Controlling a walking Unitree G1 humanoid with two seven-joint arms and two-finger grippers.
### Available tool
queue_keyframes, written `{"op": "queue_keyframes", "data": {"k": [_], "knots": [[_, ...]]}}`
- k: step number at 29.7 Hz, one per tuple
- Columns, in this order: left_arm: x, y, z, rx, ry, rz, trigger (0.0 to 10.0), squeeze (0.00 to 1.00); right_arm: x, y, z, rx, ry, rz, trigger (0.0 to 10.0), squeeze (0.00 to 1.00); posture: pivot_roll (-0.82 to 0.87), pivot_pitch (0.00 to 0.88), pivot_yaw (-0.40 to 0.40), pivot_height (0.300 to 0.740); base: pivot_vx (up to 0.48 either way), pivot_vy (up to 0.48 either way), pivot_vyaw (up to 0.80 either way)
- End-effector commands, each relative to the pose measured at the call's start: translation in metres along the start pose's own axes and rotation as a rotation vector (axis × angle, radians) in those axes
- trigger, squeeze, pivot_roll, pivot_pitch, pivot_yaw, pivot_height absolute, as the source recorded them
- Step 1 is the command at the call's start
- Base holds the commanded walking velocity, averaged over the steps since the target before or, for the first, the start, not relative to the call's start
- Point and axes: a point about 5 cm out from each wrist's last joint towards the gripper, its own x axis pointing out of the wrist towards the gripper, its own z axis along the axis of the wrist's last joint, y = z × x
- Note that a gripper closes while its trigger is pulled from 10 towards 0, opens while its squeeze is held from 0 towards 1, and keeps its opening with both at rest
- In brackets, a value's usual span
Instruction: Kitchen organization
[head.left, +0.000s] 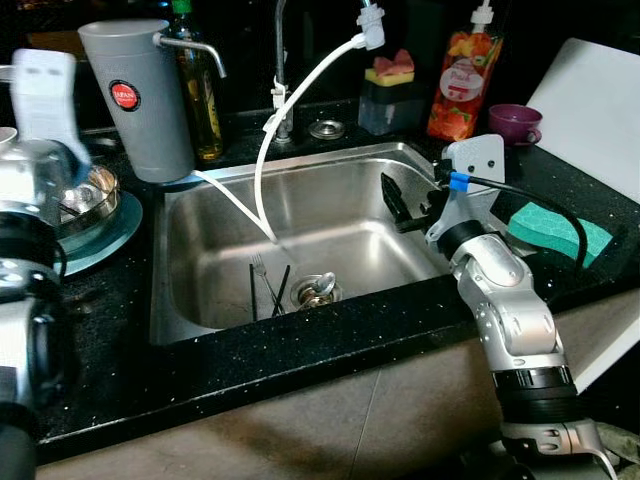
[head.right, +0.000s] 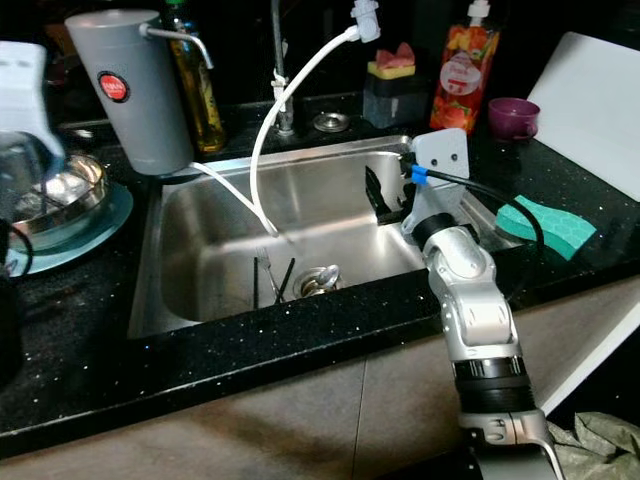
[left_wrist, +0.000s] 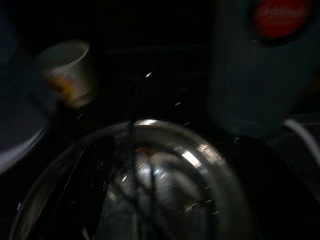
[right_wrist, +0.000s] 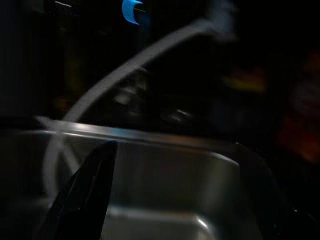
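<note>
The right hand (head.left: 395, 200) hung over the right side of the steel sink (head.left: 200, 300) at frame centre; whether its black fingers were apart or closed could not be told. A fork (head.left: 262, 275) and dark utensils lay beside the drain. A white hose (head.left: 275, 130) curved down into the basin. At the far left, the left hand (head.left: 30, 130) was blurred above a steel bowl (left_wrist: 150, 180) on a blue-green plate, its fingers unclear. A green sponge (head.left: 555, 230) lay at the right.
</note>
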Motion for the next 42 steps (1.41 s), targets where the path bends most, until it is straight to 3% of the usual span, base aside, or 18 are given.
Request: {"op": "queue_keyframes", "data": {"k": [1,2,5,6,11,12,18,20,21,22,23,36,37,38,39,40,41,42], "knots": [[0.002,0.007,-0.007,-0.017,0.023,0.042,10.0,0.00,0.004,0.018,0.019,-0.011,-0.088,0.133,10.0,0.00,0.07,0.179,-0.013,0.740,0.000,0.000,0.00],[0.003,0.006,-0.013,-0.020,0.037,0.059,10.0,0.00,0.005,0.029,0.022,-0.016,-0.095,0.224,10.0,0.00,0.07,0.175,-0.011,0.740,0.000,0.000,0.00],[0.004,0.005,-0.018,-0.021,0.048,0.072,10.0,0.00,0.006,0.041,0.024,-0.020,-0.103,0.304,10.0,0.00,0.06,0.174,-0.012,0.740,0.000,0.000,0.00],[0.006,0.003,-0.026,-0.023,0.064,0.098,10.0,0.00,0.007,0.060,0.027,-0.018,-0.119,0.418,10.0,0.00,0.06,0.171,-0.011,0.740,0.000,0.000,0.00],[0.006,0.003,-0.029,-0.026,0.067,0.147,10.0,0.00,0.011,0.077,0.037,0.007,-0.158,0.506,10.0,0.00,0.06,0.170,-0.010,0.740,0.000,0.000,0.00],[0.007,0.003,-0.029,-0.025,0.064,0.159,10.0,1.00,0.014,0.080,0.039,0.014,-0.171,0.519,10.0,0.00,0.05,0.170,-0.012,0.740,0.000,0.000,0.00],[0.007,0.004,-0.030,-0.021,0.062,0.171,10.0,1.00,0.015,0.082,0.041,0.023,-0.178,0.535,10.0,0.00,0.06,0.171,-0.018,0.740,0.000,0.000,0.00],[0.007,0.006,-0.034,-0.059,0.079,0.197,10.0,1.00,0.016,0.085,0.041,0.032,-0.180,0.552,10.0,0.00,0.06,0.172,-0.024,0.740,0.000,0.000,0.00],[0.007,0.007,-0.037,-0.098,0.091,0.208,10.0,0.27,0.017,0.086,0.042,0.033,-0.181,0.563,10.0,0.00,0.05,0.173,-0.032,0.740,0.000,0.000,0.00],[0.007,0.008,-0.038,-0.124,0.098,0.214,10.0,0.27,0.017,0.087,0.042,0.032,-0.182,0.571,10.0,0.00,0.05,0.173,-0.032,0.740,0.000,0.000,0.00],[0.007,0.008,-0.040,-0.152,0.105,0.217,10.0,0.00,0.018,0.088,0.043,0.032,-0.183,0.579,10.0,0.00,0.05,0.173,-0.032,0.740,0.000,0.000,0.00],[0.009,-0.002,-0.050,-0.256,0.151,0.185,10.0,0.00,0.015,0.104,0.060,0.017,-0.236,0.710,10.0,0.00,0.03,0.165,-0.022,0.740,0.000,0.000,0.00],[0.009,-0.003,-0.051,-0.267,0.157,0.181,8.5,0.00,0.015,0.103,0.060,0.018,-0.237,0.709,10.0,0.00,0.03,0.165,-0.022,0.740,0.000,0.000,0.00],[0.009,-0.003,-0.051,-0.267,0.157,0.181,8.5,0.00,0.015,0.103,0.060,0.018,-0.237,0.709,10.0,0.00,0.03,0.165,-0.022,0.740,0.000,0.000,0.00],[0.009,-0.003,-0.053,-0.279,0.167,0.181,5.9,0.00,0.015,0.103,0.060,0.021,-0.238,0.703,10.0,0.00,0.03,0.165,-0.017,0.740,0.000,0.000,0.00],[0.008,-0.003,-0.054,-0.286,0.173,0.181,5.9,0.00,0.015,0.103,0.059,0.023,-0.238,0.699,10.0,0.00,0.03,0.165,-0.017,0.740,0.000,0.000,0.00],[0.008,-0.003,-0.055,-0.290,0.175,0.180,1.9,0.00,0.015,0.100,0.056,0.026,-0.233,0.692,10.0,0.00,0.03,0.165,-0.015,0.740,0.000,0.000,0.00],[0.009,-0.003,-0.055,-0.290,0.175,0.179,1.9,0.00,0.015,0.098,0.053,0.027,-0.229,0.687,10.0,0.00,0.03,0.165,-0.015,0.740,0.000,0.000,0.00]]}}
